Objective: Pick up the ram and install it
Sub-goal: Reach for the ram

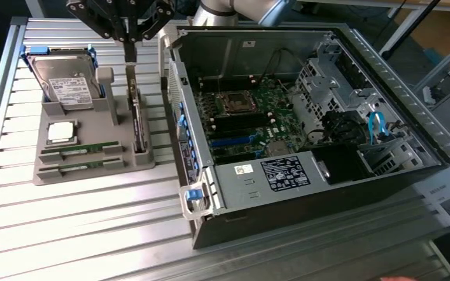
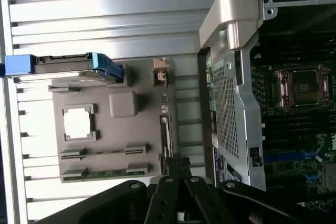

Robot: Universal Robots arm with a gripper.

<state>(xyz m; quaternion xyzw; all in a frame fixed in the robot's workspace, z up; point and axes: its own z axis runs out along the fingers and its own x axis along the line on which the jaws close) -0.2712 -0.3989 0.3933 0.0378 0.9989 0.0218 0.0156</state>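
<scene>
End effector [image 2: 176,162] closed, holding nothing

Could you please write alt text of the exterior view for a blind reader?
The gripper, fingers shut, hangs over a grey tray holding a hard drive, processor, expansion card and two ram sticks. An open computer case lies at the exterior view's right, on a slatted table.

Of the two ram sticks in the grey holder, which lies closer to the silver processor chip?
The ram stick directly beside the processor chip; the other stick sits one slot farther away.
</scene>
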